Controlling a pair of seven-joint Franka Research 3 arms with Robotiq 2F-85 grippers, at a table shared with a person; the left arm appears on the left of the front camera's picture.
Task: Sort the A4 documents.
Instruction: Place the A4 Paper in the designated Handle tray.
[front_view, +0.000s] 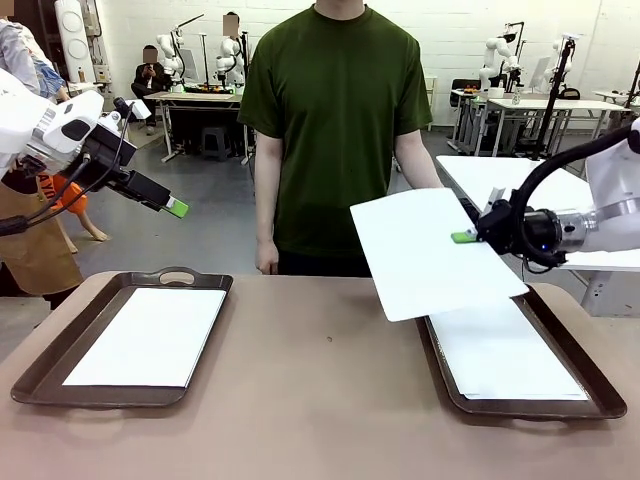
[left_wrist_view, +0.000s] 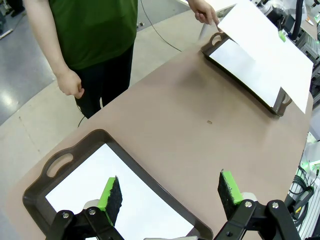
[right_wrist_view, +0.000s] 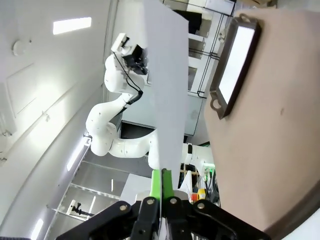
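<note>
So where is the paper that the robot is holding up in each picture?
Front view: the held sheet floats right of middle, pinched at its right edge by the right pincer, above the right tray.
Left wrist view: top right corner, over that tray.
Right wrist view: seen edge-on, a tall strip up the middle.
Shared landmark: the brown table.
</note>
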